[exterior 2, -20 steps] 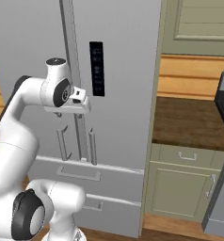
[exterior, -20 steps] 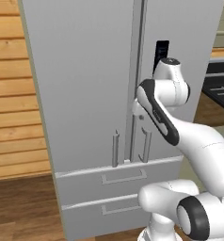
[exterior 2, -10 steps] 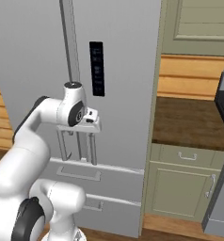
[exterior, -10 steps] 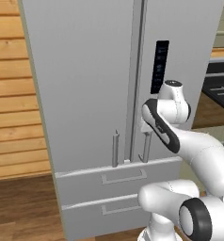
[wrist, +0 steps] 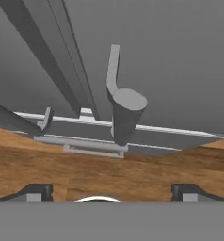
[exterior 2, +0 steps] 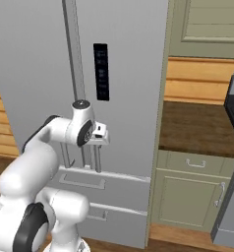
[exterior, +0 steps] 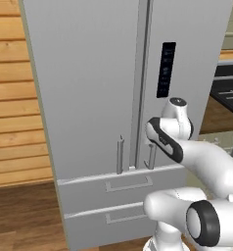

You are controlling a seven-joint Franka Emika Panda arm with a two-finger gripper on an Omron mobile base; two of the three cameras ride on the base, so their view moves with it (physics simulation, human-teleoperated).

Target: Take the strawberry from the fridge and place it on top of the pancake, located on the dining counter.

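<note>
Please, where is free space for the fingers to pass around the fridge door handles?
Free: the bare door face right of the right handle, up to the fridge edge. The open gripper hangs there. Crowded: the narrow gap between the right handle and the left handle.

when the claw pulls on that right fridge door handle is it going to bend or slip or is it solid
The vertical grey bar handle on the right door of the tall light-grey fridge looks rigid, so it should not bend. Its smooth round surface might slip unless the open claw closes squarely around it. The door is tall, so it will probably swing heavily rather than pop open.

The fridge [exterior: 89, 88] looks matt grey metal, beside wooden wall planks [exterior: 13, 108].
</note>
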